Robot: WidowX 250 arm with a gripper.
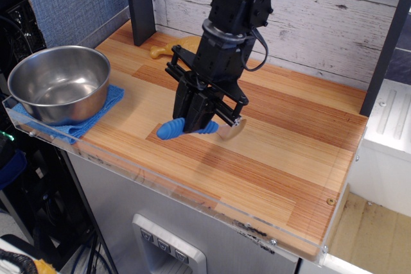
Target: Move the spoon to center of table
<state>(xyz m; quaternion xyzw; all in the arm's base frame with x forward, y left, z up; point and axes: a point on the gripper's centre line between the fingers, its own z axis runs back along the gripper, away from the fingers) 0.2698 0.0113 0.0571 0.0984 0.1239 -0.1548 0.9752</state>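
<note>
Spoon gripped crosswise in pincer

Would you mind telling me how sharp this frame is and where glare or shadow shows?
In observation.image, the frame is sharp overall; the steel bowl carries bright reflections inside, the spoon shows a glint on its metal bowl, and the gripper casts a soft shadow on the table beneath it.

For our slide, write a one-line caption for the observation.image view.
Gripper holds blue-handled spoon low over wooden table, steel bowl at left.
</note>
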